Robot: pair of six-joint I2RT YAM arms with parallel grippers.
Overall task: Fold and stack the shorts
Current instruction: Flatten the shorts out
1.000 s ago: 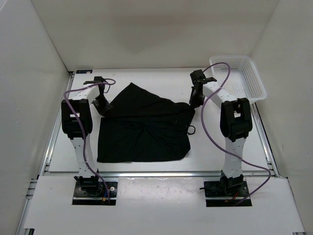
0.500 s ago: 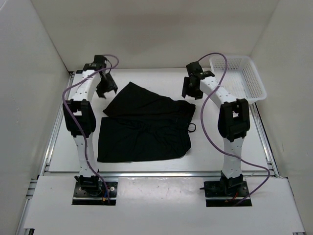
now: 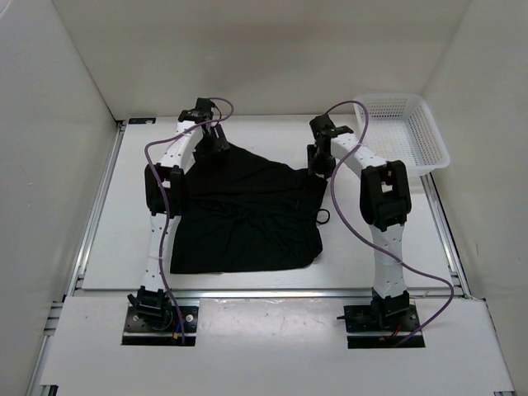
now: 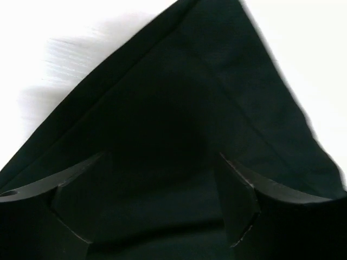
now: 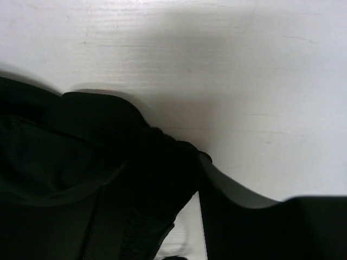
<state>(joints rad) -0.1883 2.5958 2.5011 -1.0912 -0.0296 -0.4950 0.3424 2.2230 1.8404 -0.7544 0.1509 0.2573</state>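
From overhead, the plain black soft fabric shorts (image 3: 247, 216) lie spread over the middle of the flat white table (image 3: 124, 214). They are rumpled rather than square, and their far edge rises to a peak on the left. Both arms reach over the cloth to that far edge. The left gripper (image 3: 213, 145) is over the peaked corner and the right gripper (image 3: 318, 162) is at the far right corner. I'd guess that is so the back edge can be lifted evenly and brought forward into a fold. The thin drawstring loop (image 3: 323, 217) pokes out past the right edge. The white plastic mesh basket (image 3: 410, 124) sits at the far right, well apart from the shorts, presumably where the folded pile goes.

The left wrist camera looks straight down on that peaked corner of the shorts (image 4: 179, 97), with bare table (image 4: 65, 49) beyond it. The two dark fingers (image 4: 70, 187) are spread wide, one either side of the fabric, and nothing is pinched. It looks lined up to close on the corner, not yet gripping.

In the right wrist view a bunched, thicker roll of the shorts (image 5: 81, 157) fills the lower left. It runs up against the one finger (image 5: 238, 222) I can make out. The other finger is lost in black against black, so I cannot tell whether this gripper is clamped on the cloth or only pressed beside it.
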